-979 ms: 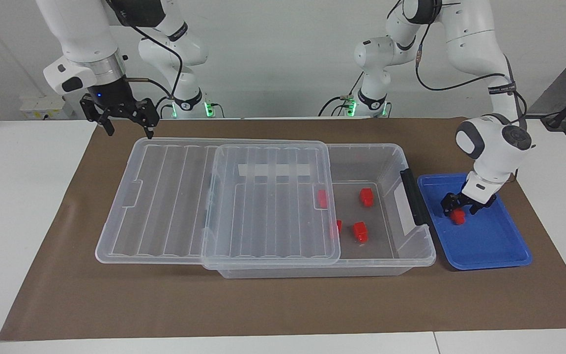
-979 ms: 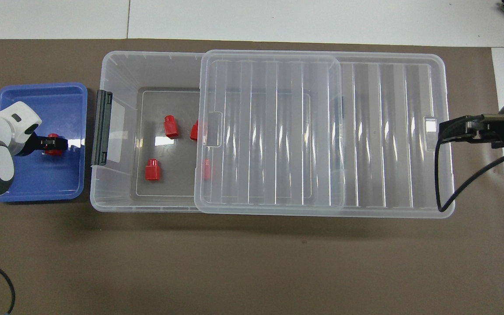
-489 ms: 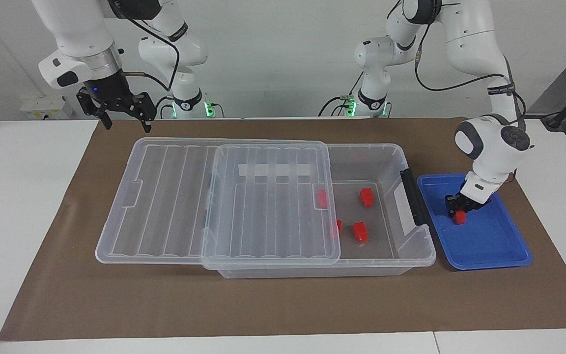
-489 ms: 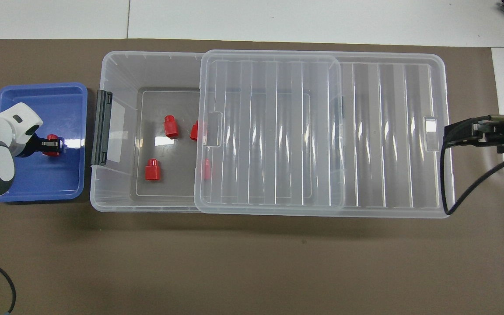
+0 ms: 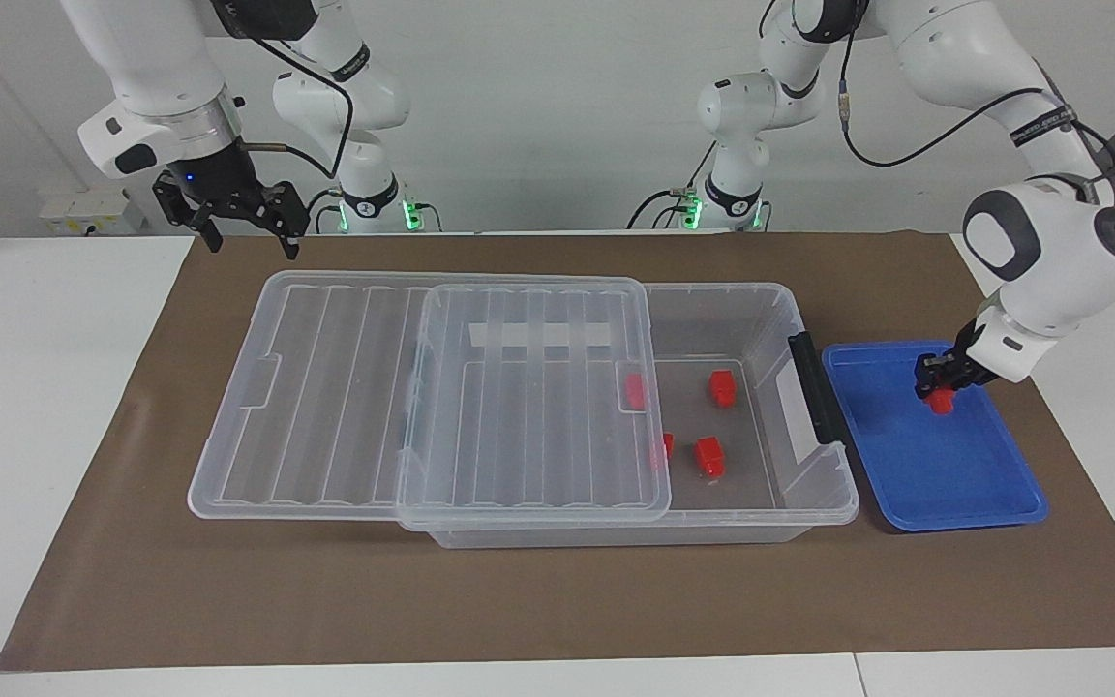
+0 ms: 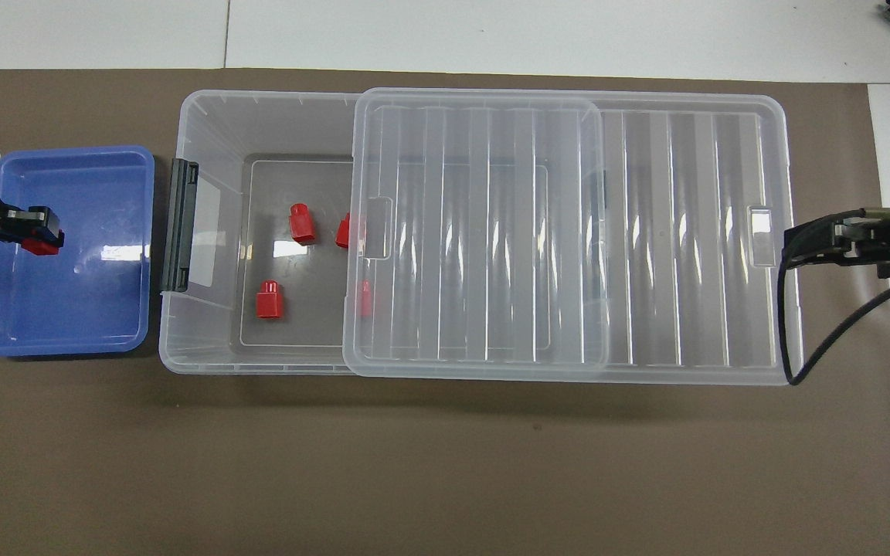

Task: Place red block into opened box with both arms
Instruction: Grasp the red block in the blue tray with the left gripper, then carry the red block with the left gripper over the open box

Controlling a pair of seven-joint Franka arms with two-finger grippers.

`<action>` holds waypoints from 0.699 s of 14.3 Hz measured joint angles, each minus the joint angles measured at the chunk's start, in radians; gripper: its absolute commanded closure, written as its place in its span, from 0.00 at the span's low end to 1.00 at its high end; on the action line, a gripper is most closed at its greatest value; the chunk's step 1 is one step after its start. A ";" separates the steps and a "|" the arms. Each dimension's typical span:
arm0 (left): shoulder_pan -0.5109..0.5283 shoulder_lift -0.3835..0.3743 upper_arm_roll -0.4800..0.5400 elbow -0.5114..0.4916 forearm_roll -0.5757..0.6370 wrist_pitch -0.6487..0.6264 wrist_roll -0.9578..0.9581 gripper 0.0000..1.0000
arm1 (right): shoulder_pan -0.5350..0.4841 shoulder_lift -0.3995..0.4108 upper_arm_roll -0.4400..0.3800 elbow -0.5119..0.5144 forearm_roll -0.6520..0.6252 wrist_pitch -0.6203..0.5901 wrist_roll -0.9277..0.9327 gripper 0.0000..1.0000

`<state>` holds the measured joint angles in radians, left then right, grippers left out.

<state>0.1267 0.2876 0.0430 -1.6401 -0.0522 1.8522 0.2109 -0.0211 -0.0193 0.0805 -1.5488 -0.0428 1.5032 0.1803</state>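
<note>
Left end effector (image 5: 942,385) grips the red block (image 5: 942,399), seemingly lifted over the blue tray (image 5: 945,484); right end effector (image 5: 246,237) released

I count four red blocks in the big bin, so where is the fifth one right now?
The red block is held in the left gripper, over the blue tray beside the box, at the left arm's end of the table.

Box (image 5: 761,319): clear plastic, glossy, walls smooth. Lid (image 5: 422,387): translucent plastic, ribbed, glare streaks seen in overhead view. Handle (image 5: 814,387): black plastic, matt. Blocks (image 5: 709,455): red plastic, smooth, slight sheen. Tray (image 5: 964,503): blue plastic, glossy, light reflected on floor. Mat (image 5: 557,600): brown, paper-like, matt, faintly creased. Surface (image 5: 35,387): white, smooth, matt. Arm shells (image 5: 1051,261): white plastic, glossy; wrist ring (image 5: 192,131) metallic.
</note>
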 measured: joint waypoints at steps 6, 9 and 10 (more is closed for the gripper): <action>-0.052 -0.067 -0.068 0.091 -0.051 -0.218 -0.290 1.00 | 0.000 -0.003 0.000 0.000 0.008 -0.001 0.014 0.00; -0.109 -0.110 -0.131 0.113 -0.052 -0.265 -0.494 1.00 | 0.000 -0.006 0.000 0.000 0.013 -0.005 0.014 0.00; -0.113 -0.123 -0.161 0.118 -0.052 -0.271 -0.554 1.00 | 0.000 -0.006 0.000 0.000 0.018 -0.005 0.014 0.00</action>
<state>0.0135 0.1643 -0.1178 -1.5225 -0.1040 1.5812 -0.3432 -0.0208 -0.0254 0.0808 -1.5486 -0.0247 1.4985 0.1944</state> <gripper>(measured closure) 0.656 0.000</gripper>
